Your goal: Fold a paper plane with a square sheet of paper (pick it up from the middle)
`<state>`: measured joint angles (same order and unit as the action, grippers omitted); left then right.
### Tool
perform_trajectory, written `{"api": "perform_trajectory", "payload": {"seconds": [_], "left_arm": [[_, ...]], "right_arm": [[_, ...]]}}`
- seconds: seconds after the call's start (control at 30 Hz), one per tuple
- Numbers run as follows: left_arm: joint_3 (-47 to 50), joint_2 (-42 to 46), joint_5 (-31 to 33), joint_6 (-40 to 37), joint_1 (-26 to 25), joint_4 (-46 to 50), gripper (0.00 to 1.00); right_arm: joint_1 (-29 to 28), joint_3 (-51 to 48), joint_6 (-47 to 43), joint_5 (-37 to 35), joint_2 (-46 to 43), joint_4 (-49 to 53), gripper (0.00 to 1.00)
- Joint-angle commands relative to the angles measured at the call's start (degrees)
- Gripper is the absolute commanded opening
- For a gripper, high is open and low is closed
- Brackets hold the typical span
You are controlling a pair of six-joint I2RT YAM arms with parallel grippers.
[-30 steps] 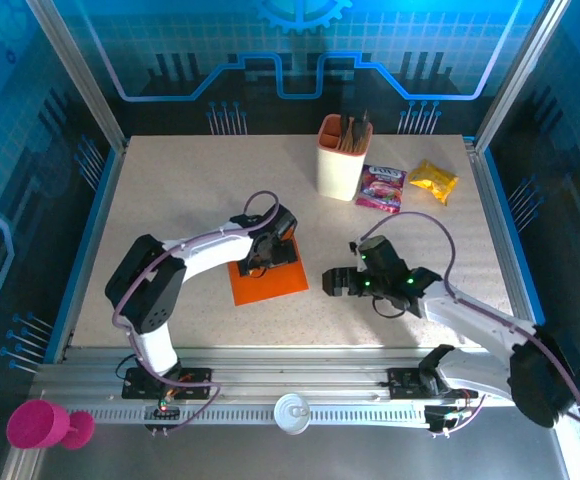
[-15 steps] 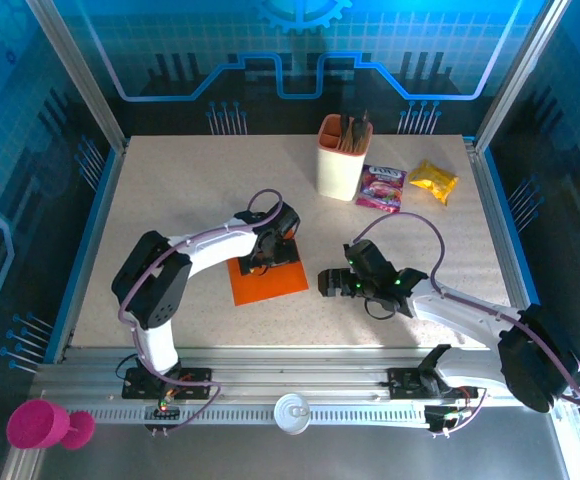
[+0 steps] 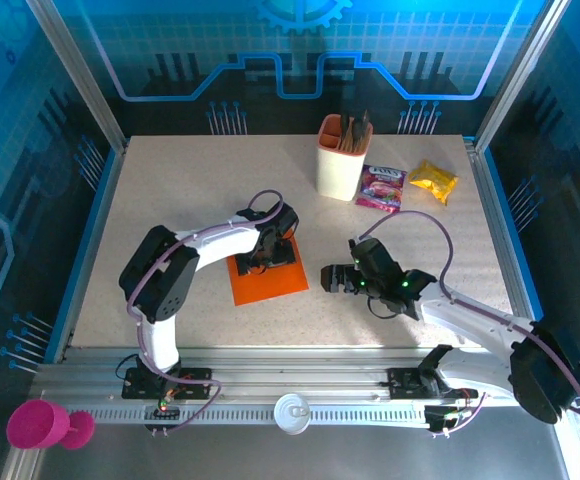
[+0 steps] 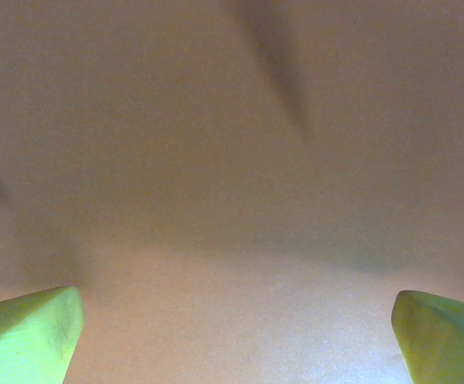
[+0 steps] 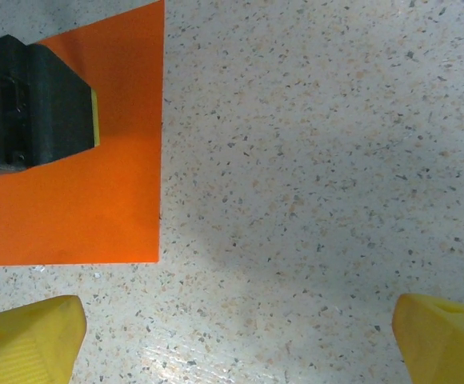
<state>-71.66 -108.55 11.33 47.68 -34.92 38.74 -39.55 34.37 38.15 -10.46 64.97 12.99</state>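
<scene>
From above, the left arm's elbow has swung a little toward the middle in the last second. Its left gripper (image 3: 268, 256) still hangs right over the far half of the square sheet of paper (image 3: 270, 285), which lies flat and unfolded on the counter (image 3: 170, 200). The right gripper (image 3: 331, 279) has drifted a touch toward the sheet and back and sits just beside its right edge, not touching it.

Through the left wrist camera, the two green fingertips (image 4: 24, 336) stand spread to the corners of the view. A blurred, warm-toned surface lies very close under them, and I'd say it is the paper.

Through the right wrist camera, the yellow fingertips (image 5: 28, 340) are spread wide too, over bare speckled counter. The orange sheet (image 5: 80, 200) is off to the upper left, with the left gripper's dark body on top of it.

So little has really changed. The pick-up from the middle looks about to happen, nothing is pinched yet, and no fold is started.
</scene>
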Motion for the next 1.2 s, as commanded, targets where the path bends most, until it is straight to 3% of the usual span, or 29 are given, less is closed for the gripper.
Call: {"api": "perform_trajectory", "payload": {"seconds": [0.0,0.6,1.17], "left_arm": [[-1.3,-0.93,0.58,-0.79,0.38,1.82,1.0],[-1.06,-4.65,1.55,-1.71,1.0,2.13,0.99],[3.33,1.21,2.07,-4.5,0.99,-1.07,0.75]], "right_arm": [[1.08,-1.34,0.08,0.03,-1.2,0.54,0.99],[3.73,-2.97,0.26,0.98,-5.29,2.18,0.99],[4.75,-3.26,0.17,1.13,-7.84,4.47,0.99]]}}
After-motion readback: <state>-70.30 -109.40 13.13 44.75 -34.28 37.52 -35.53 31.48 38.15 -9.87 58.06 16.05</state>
